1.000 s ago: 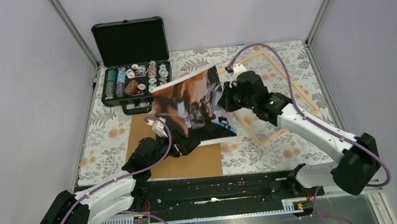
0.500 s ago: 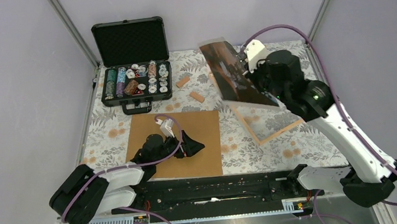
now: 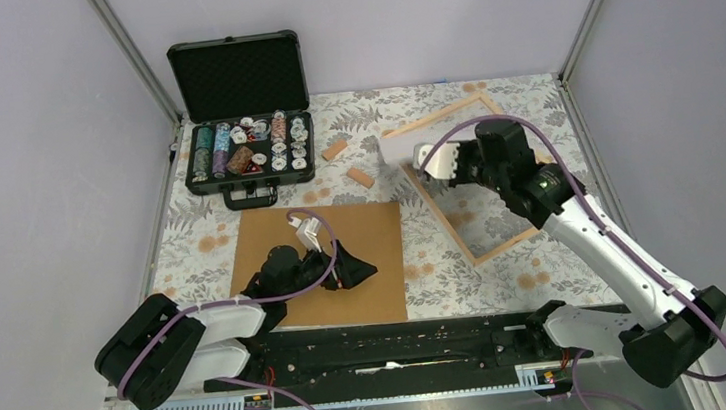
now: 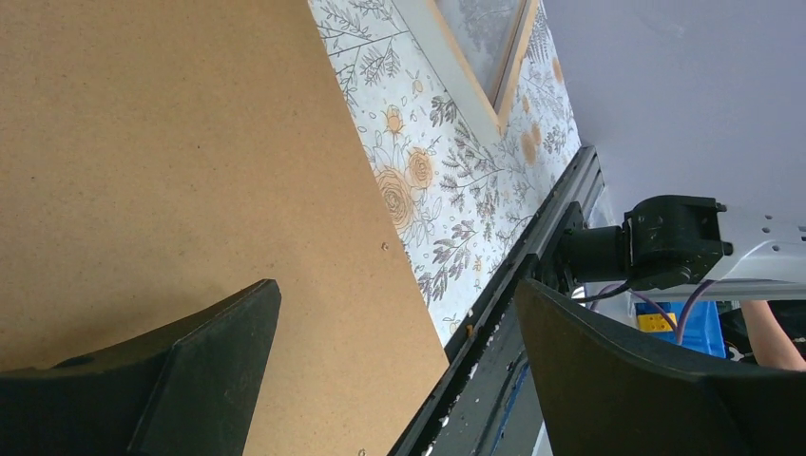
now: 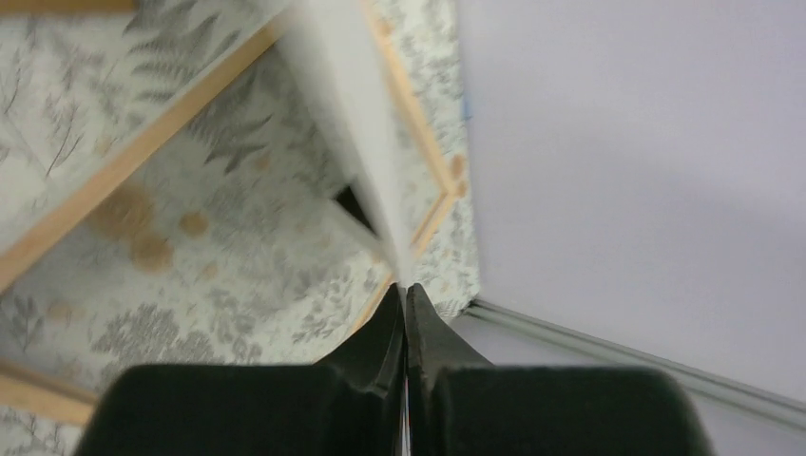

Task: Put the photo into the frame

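1. the right gripper (image 3: 427, 159) has its fingers pressed together on one edge of the photo (image 3: 399, 147). the right wrist view shows that pinch plainly, with the sheet running away from the tips as a blurred white sliver.
2. the photo hangs in the air, tilted steeply with its plain white back towards the overhead camera. it is over the far-left corner of the frame (image 3: 440, 216).
3. the frame lies flat on the flowered table (image 3: 537, 279), turned at a slant to the table edges. most of its opening spreads to the near-right of the held sheet, under the right arm.
4. the relation that matters is that the photo is at one corner and nearly on edge, while the frame is flat and skewed. my judgement is that the sheet must be laid down and squared to those slanted strips (a small twist could leave a corner riding on the wood).
5. the left gripper (image 3: 345, 267) is spread wide and holds nothing. it hovers low over the brown backing board (image 3: 372, 234), well apart from the frame, so the right arm is much the nearer.
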`<state>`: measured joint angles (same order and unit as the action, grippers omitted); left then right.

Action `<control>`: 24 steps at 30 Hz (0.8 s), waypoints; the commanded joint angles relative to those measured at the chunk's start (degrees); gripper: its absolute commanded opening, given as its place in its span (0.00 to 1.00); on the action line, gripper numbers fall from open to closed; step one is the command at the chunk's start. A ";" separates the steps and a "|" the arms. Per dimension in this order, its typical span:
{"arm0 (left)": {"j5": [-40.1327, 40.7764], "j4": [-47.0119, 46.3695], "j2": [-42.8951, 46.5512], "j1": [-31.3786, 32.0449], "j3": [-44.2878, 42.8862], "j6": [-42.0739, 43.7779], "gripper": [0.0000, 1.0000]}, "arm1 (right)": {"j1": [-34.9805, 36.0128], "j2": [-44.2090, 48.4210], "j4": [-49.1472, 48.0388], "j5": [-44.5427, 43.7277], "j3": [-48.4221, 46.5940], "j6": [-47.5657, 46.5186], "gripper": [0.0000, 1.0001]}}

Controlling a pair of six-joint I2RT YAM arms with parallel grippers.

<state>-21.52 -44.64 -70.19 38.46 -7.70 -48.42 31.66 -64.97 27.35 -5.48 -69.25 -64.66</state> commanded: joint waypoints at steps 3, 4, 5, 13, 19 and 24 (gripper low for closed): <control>-0.90 -5.54 1.91 0.19 1.93 0.62 0.99 | -3.69 7.91 -4.12 9.59 14.83 -13.24 0.00; -0.82 -5.36 2.11 0.17 1.98 0.61 0.99 | -3.69 9.11 -4.30 9.71 17.11 -13.10 0.00; -0.73 -5.29 2.28 0.10 2.06 0.64 0.99 | -3.69 10.24 -4.73 9.71 19.50 -13.01 0.00; -0.83 -5.71 2.14 0.11 2.15 0.66 0.99 | -3.75 13.34 -3.58 12.46 26.45 -13.98 0.00; -0.67 -6.10 1.69 0.10 2.20 0.44 0.99 | -4.41 11.42 -3.06 11.18 29.01 -16.72 0.00; -0.93 -6.32 1.21 0.13 1.98 0.36 0.99 | -9.80 10.50 -9.38 9.79 33.43 -18.17 0.20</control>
<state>-21.67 -46.70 -68.84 38.46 -6.52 -48.45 26.26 -54.22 22.65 4.93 -38.26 -78.28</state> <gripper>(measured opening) 0.987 0.162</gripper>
